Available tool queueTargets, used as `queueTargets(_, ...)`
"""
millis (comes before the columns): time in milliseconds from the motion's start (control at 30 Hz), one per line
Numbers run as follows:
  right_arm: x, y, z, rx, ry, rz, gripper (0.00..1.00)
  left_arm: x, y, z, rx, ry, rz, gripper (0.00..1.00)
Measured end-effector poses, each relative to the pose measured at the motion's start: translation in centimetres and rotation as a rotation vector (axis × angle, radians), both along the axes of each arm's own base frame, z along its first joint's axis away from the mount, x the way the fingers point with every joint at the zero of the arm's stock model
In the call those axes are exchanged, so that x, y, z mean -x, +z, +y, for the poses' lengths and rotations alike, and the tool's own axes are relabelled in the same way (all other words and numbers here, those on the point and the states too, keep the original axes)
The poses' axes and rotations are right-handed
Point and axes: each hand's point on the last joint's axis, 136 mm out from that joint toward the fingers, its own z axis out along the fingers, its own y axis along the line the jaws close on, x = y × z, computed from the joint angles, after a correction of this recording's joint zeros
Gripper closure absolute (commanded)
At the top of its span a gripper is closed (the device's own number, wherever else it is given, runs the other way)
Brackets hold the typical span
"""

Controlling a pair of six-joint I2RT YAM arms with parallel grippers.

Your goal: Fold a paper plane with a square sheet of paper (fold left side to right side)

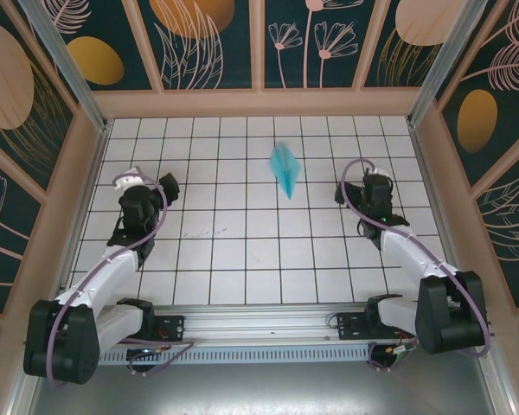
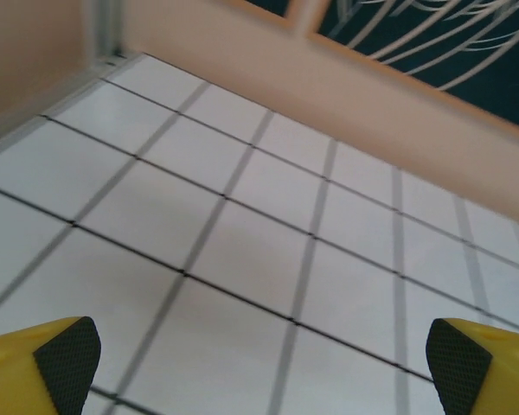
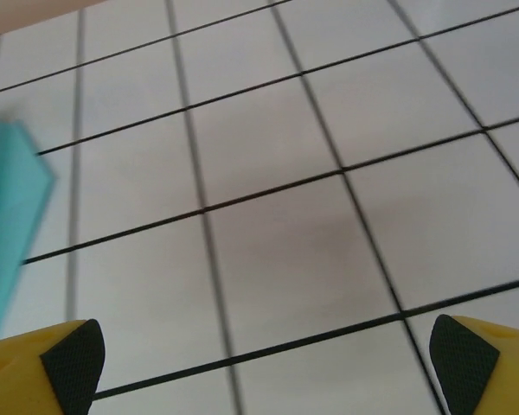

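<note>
We see the paper plane (image 1: 285, 169) only as a blur in the top view, and we cannot tell its creases or whether it lies flat. In the right wrist view the left edge cuts it off, leaving a soft turquoise wedge. It sits over the far middle of the white tiled table (image 1: 242, 251), nearer the right gripper (image 3: 264, 359) than the left gripper (image 2: 259, 361), touching neither. Both pairs of yellow fingers stand spread wide, holding nothing. Dark floral wall panels (image 1: 311, 43) in peach frames enclose the table.
</note>
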Motion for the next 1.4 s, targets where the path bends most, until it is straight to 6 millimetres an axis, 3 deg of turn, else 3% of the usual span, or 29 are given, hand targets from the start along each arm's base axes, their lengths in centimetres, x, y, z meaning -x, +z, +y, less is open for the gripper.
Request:
queueTargets(133,0.2,-1.4,-2.0,0.028,-0.046,-0.057,0.01,0.9,-2.5,2.0,-0.12,0.073,0.032,0.02)
queueTargets(333,-2.5,0.2,-3.1,0.091,-0.043,-0.219,0.01,-0.4,-1.8,2.9,-0.265,0.087,-0.019,0.01)
queueTargets(533,-2.6,-1.1,-3.7,0.139,-0.012,-0.278,0.01,-0.7,-4.6,2.9,-0.339,0.028,-0.012,0.01)
queueTargets(733,-1.6,-2.9,-4.5,0.115,0.007,-0.301,0.01,-0.7,-4.4,2.6,-0.349,-0.039,-0.114,0.02)
queueTargets(833,-1.9,-2.0,-4.5,0.109,0.015,-0.339,0.01,-0.6,-5.1,2.5,-0.349,-0.066,-0.12,0.01)
queueTargets(967,-2.1,-1.1,-4.2,0.105,0.027,-0.38,0.01,-1.1,-4.4,2.1,-0.342,-0.091,-0.147,0.01)
queueTargets(1400,-2.2,-0.9,-3.6,0.094,0.058,-0.391,0.01,-1.7,-3.6,2.8,-0.334,-0.063,-0.168,0.01)
